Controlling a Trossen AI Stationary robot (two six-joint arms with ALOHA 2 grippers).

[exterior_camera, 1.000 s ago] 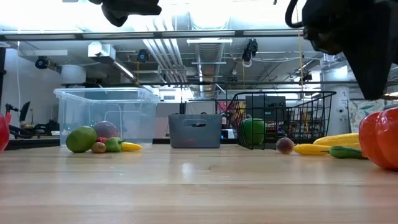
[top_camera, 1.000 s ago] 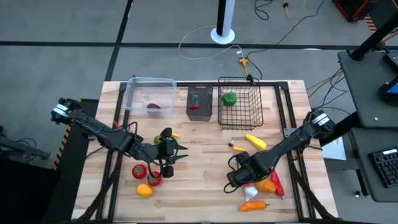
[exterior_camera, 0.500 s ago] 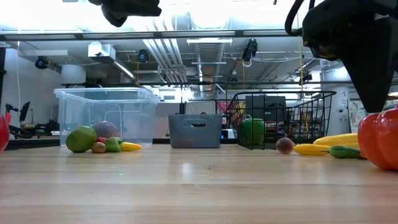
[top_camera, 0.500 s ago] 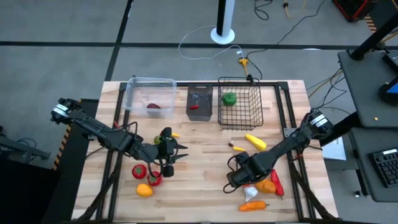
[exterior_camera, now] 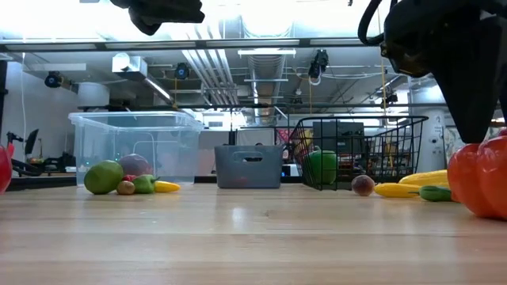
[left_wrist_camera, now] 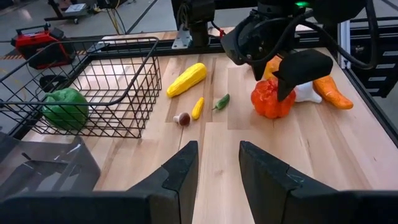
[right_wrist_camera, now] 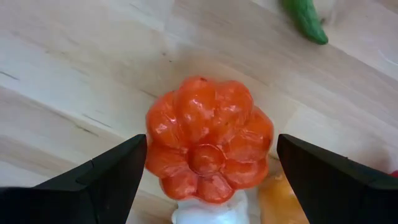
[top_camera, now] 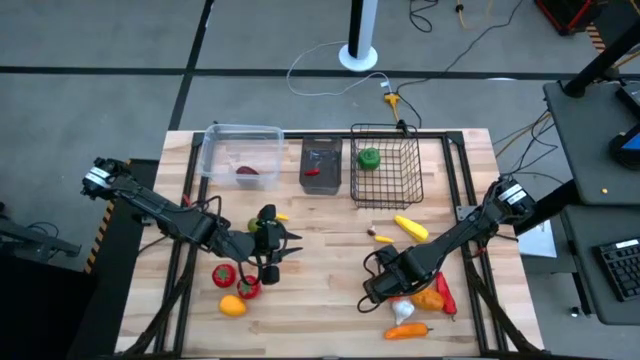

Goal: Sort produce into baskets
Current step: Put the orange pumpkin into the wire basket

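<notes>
My right gripper (right_wrist_camera: 208, 186) is open and points down over an orange-red toy pumpkin (right_wrist_camera: 208, 146), one finger on either side with a gap to each. The pumpkin rests on the table at the near right (left_wrist_camera: 270, 102) and is mostly hidden under the gripper (top_camera: 380, 288) in the high view. My left gripper (left_wrist_camera: 217, 180) is open and empty, above the table left of centre (top_camera: 285, 250). At the far edge stand the clear tub (top_camera: 241, 150), the dark bin (top_camera: 322, 165) and the wire basket (top_camera: 390, 180), which holds a green pepper (top_camera: 369, 157).
White garlic (top_camera: 402, 310), an orange pepper (top_camera: 430, 298), a red chili (top_camera: 446, 298) and an orange carrot (top_camera: 410, 331) lie close by the pumpkin. Yellow corn (top_camera: 411, 227) lies toward the basket. A red tomato (top_camera: 223, 273), an orange (top_camera: 232, 306) and green pieces (top_camera: 262, 228) lie near my left gripper.
My right gripper has come down a little over the pumpkin and edged toward the table's left. The pumpkin now shows slightly farther left in the low view.
</notes>
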